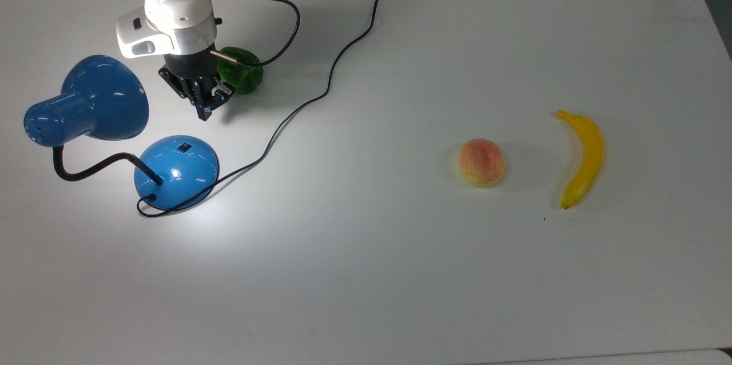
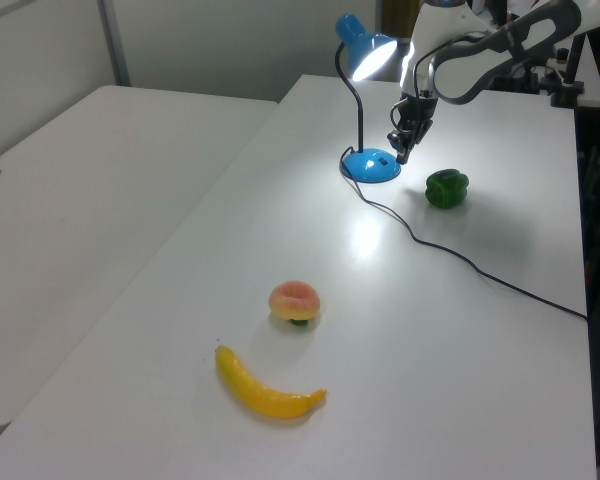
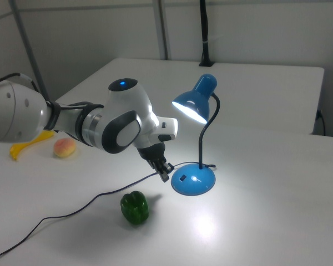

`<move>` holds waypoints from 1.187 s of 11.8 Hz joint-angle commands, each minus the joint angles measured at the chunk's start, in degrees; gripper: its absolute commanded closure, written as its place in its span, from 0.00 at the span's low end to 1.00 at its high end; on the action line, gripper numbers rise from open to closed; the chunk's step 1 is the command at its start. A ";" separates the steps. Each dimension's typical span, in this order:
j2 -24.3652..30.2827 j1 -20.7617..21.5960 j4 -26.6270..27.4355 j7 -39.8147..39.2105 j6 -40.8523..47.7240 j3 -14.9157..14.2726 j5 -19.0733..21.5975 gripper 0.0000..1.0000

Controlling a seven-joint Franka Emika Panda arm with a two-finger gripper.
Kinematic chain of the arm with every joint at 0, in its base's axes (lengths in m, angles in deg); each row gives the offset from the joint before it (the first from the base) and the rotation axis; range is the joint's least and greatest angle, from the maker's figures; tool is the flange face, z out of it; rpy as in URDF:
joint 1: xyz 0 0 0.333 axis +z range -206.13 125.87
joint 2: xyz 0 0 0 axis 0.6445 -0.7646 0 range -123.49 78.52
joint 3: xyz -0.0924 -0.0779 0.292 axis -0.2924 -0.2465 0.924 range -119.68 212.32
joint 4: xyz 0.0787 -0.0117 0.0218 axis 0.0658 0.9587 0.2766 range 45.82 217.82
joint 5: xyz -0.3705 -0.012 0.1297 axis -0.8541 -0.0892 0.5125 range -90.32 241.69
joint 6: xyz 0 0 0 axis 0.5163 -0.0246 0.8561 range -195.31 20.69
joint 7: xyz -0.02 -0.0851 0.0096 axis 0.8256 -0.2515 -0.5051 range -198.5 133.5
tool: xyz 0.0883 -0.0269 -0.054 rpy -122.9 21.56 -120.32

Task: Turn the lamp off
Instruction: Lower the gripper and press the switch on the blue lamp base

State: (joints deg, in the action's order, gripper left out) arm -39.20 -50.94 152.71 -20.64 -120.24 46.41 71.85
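Observation:
The blue lamp is lit, and its bell shade (image 1: 97, 99) (image 2: 365, 52) (image 3: 191, 105) throws a bright patch on the white table. A black gooseneck (image 1: 86, 169) joins the shade to the round blue base (image 1: 177, 173) (image 2: 372, 166) (image 3: 194, 182). The small black switch (image 1: 183, 147) (image 3: 182, 178) sits on the dome. My gripper (image 1: 203, 112) (image 2: 401, 152) (image 3: 165, 174) is shut with nothing in it. It points down just beyond the base's switch side, between the shade and a green pepper, apart from the lamp.
The green pepper (image 1: 245, 73) (image 2: 446, 188) (image 3: 134, 208) lies right behind the gripper. The lamp's black cord (image 1: 320, 93) snakes across the table to its far edge. At the top view's right lie a peach (image 1: 482, 162) and a banana (image 1: 582, 158).

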 commanded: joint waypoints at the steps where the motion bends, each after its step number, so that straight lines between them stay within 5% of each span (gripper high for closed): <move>1: -1.91 -0.96 -0.06 0.62 -5.51 0.09 -1.61 1.00; 14: -5.34 -2.19 -1.29 0.53 -13.44 0.18 -1.87 1.00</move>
State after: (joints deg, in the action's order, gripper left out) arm -43.60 -52.87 151.95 -20.64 -132.46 46.41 71.04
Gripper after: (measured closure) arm 0.991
